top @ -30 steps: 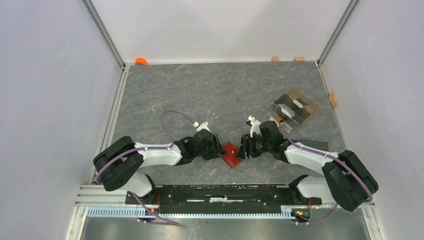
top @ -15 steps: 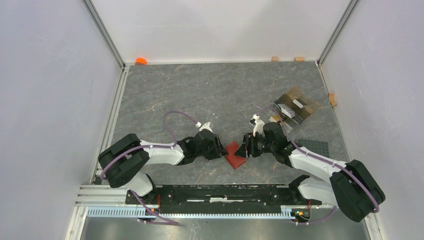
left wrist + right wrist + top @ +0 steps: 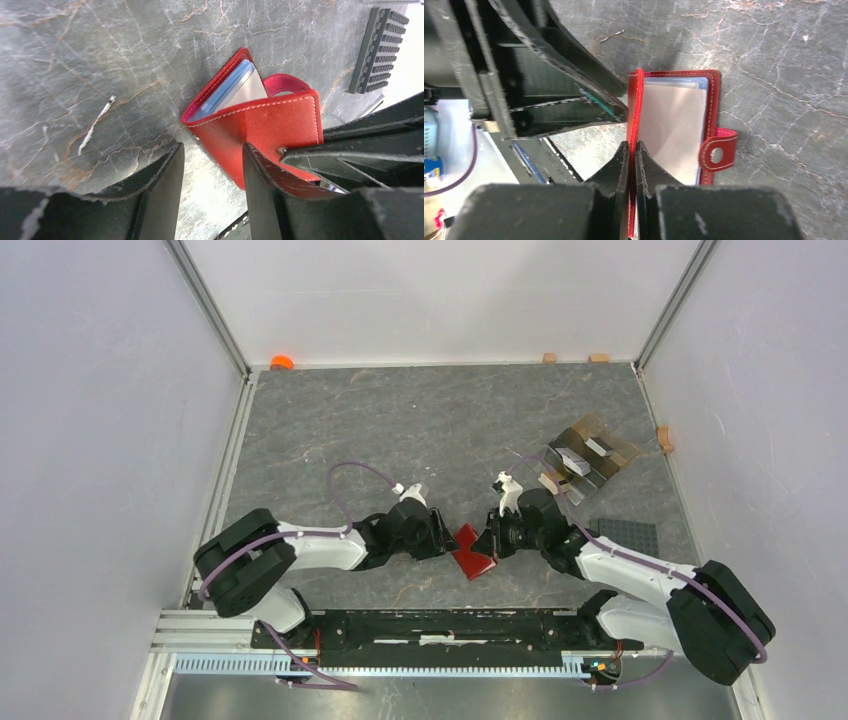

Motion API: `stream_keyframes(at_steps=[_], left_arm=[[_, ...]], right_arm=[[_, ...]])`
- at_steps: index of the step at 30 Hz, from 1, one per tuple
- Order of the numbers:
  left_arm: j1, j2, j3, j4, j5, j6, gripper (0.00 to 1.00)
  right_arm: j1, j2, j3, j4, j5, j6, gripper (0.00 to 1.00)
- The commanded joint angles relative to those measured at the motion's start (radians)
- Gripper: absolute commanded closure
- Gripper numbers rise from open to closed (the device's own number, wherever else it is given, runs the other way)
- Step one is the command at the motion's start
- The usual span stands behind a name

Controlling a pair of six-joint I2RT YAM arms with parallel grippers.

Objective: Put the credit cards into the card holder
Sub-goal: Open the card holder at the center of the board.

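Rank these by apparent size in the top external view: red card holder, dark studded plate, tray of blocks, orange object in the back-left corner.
1. tray of blocks: largest.
2-3. dark studded plate and red card holder: they look alike, and the arms partly hide both, so no ranking between them.
4. orange object: smallest.

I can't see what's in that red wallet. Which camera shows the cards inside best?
The right wrist view: the wallet is open, showing a pale card face-up over a blue card. The left wrist view shows only their corners poking out; the top view, just a red patch.
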Motion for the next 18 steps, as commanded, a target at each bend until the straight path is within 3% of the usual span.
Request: stream_keyframes(at_steps=[1, 5, 10, 15, 18], left_arm=[[-0.001, -0.108, 0.022, -0.125, -0.097, 0.063, 0.44], [0.005, -0.21, 0.021, -0.233, -0.147, 0.079, 0.39], [0.006, -0.313, 0.017, -0.236, -0.117, 0.073, 0.32], [0.031, -0.374, -0.013, -0.228, -0.122, 0.055, 0.23], [0.063, -0.372, -0.039, -0.203, -0.085, 0.051, 0.2]], right_arm=[[0.043, -0.034, 0.069, -0.103, 0.18, -0.066, 0.97], [0.102, -0.037, 0.14, -0.234, 0.373, -0.103, 1.0], [0.19, -0.014, 0.203, -0.3, 0.516, -0.096, 1.0], [0.294, 0.035, 0.247, -0.3, 0.597, -0.049, 0.8], [0.348, 0.087, 0.265, -0.277, 0.597, -0.025, 0.74]])
